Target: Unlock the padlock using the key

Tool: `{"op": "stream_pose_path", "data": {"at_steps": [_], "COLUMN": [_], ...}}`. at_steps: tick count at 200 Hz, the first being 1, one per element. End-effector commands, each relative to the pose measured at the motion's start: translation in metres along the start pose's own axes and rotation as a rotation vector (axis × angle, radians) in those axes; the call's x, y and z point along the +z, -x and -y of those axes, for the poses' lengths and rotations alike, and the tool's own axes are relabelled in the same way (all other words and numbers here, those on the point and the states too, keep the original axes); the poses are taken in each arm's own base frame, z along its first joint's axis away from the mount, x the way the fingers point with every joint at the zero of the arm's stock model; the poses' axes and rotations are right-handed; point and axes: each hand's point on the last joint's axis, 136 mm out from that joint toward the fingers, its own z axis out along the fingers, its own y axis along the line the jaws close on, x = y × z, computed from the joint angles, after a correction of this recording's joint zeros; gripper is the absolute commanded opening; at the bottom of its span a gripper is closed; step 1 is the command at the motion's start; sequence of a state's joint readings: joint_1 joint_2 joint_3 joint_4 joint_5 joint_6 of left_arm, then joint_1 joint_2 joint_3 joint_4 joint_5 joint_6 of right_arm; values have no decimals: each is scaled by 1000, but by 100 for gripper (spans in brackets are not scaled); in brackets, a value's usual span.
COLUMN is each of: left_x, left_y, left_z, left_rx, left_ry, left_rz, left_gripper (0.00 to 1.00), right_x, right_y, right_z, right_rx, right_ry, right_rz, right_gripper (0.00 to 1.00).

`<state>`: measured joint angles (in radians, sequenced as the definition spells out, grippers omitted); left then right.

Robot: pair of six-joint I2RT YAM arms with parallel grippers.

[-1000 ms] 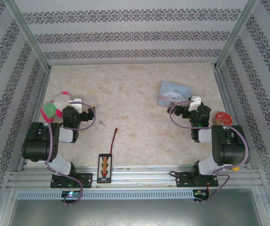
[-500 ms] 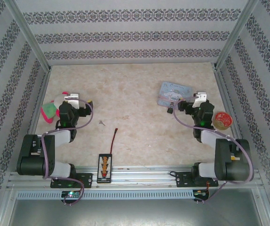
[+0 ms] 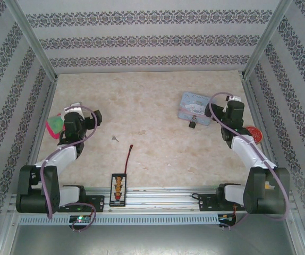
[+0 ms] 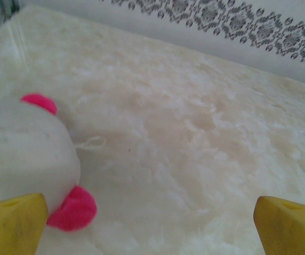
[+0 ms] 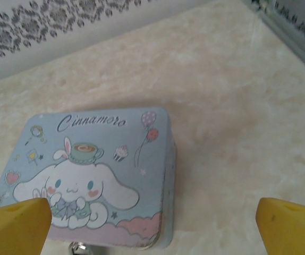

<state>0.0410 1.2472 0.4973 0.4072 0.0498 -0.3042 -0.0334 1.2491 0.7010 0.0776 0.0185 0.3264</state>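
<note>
The padlock (image 3: pixel 193 124) is a tiny dark body lying on the table just in front of the pale blue tin (image 3: pixel 197 105). In the right wrist view a bit of its silvery shackle (image 5: pixel 78 247) peeks out under the tin's (image 5: pixel 99 175) near edge. A small thin object, probably the key (image 3: pixel 114 138), lies left of the table's middle. My right gripper (image 3: pixel 231 110) hovers right of the tin, open (image 5: pixel 152 226), nothing between its yellow fingertips (image 5: pixel 15 227). My left gripper (image 3: pixel 70 118) sits by a plush toy, open (image 4: pixel 151 226) and holding nothing.
A white and pink plush toy (image 4: pixel 30 159) lies at the table's left edge (image 3: pixel 56 125). A red roll (image 3: pixel 254 133) sits by the right wall. A red cable (image 3: pixel 129 154) and a black connector strip (image 3: pixel 118 188) lie near the front rail.
Both arms have stretched out from folded poses. The left gripper rose beside the plush toy. The right gripper swung right and back beside the tin.
</note>
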Motion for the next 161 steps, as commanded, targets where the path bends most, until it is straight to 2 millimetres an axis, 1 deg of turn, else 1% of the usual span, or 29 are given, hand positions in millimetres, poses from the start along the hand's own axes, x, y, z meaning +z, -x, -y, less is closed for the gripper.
{"op": "stream_pose_path", "data": {"at_steps": [1, 23, 35, 53, 67, 87, 104, 124, 140, 161], "left_x": [-9, -17, -21, -27, -31, -35, -34, -25, -16, -2], "left_y": [-12, -21, -28, -43, -52, -57, -52, -36, -21, -6], "left_z": [2, 5, 12, 25, 36, 49, 60, 82, 109, 158], "left_rx": [-120, -168, -180, -153, -117, -78, -70, -100, -129, -148], "left_ry": [6, 5, -9, -21, -33, -64, -98, -163, -229, -336], "left_rz": [-85, -142, -183, -261, -313, -345, -337, -308, -270, -239], "left_gripper": [99, 99, 99, 99, 99, 99, 99, 99, 100, 99], "right_x": [-1, 0, 0, -2, -3, 1, 8, 16, 25, 36], "right_y": [-26, -31, -31, -32, -31, -32, -28, -20, -17, -13], "right_z": [2, -4, -11, -19, -19, -17, -17, -16, -17, -16], "right_rx": [53, 61, 48, 23, 15, 5, 1, 27, 57, 100], "right_ry": [-57, -54, -49, -51, -70, -92, -103, -112, -101, -85], "right_rz": [-150, -196, -202, -207, -211, -232, -246, -263, -278, -296], "right_gripper": [98, 98, 98, 98, 98, 98, 98, 98, 98, 98]}}
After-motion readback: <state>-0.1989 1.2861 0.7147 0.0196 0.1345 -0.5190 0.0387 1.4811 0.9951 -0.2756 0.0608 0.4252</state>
